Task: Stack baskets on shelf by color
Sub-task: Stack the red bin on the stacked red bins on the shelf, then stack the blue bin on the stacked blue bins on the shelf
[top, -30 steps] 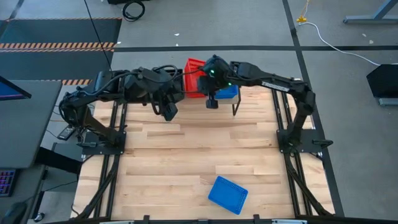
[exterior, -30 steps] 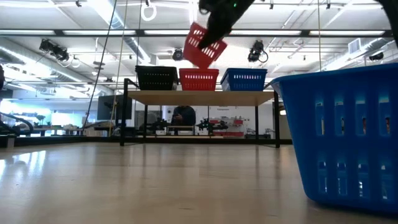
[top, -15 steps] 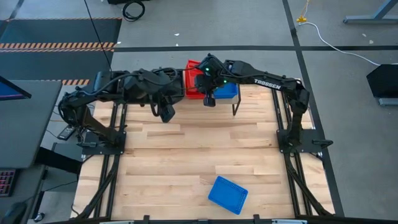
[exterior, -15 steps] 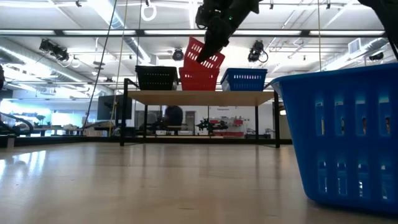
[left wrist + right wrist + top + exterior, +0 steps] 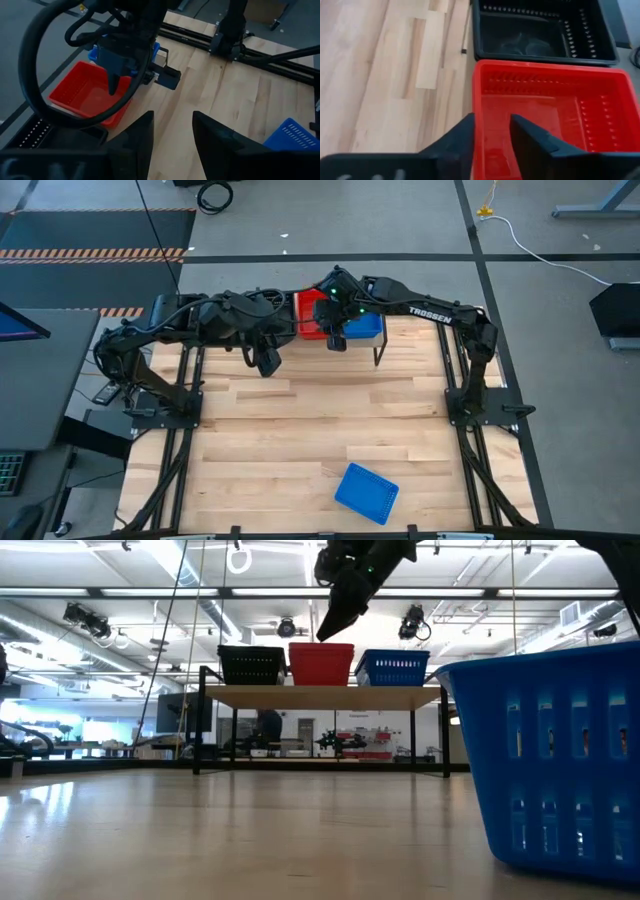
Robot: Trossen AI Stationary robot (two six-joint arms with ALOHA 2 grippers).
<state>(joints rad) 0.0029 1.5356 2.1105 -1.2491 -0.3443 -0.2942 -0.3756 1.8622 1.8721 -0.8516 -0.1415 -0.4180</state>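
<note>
Hovering just above red basket stack (image 5: pixel 321 664) at middle of shelf (image 5: pixel 322 695), right gripper (image 5: pixel 331 628) with fingers parted, holding nothing. Black baskets (image 5: pixel 251 665) and blue baskets (image 5: pixel 392 667) flanking it. Waiting nearby, left gripper (image 5: pixel 268 362), fingers parted, empty. Lying alone on tabletop (image 5: pixel 300 430), one blue basket (image 5: pixel 366 492).

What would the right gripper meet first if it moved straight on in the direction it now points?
Most likely the red plastic mesh basket on the wooden shelf: the right gripper hangs just above it, jaws apart and aimed down into its near rim. How far above it hangs is hard to judge.
</note>
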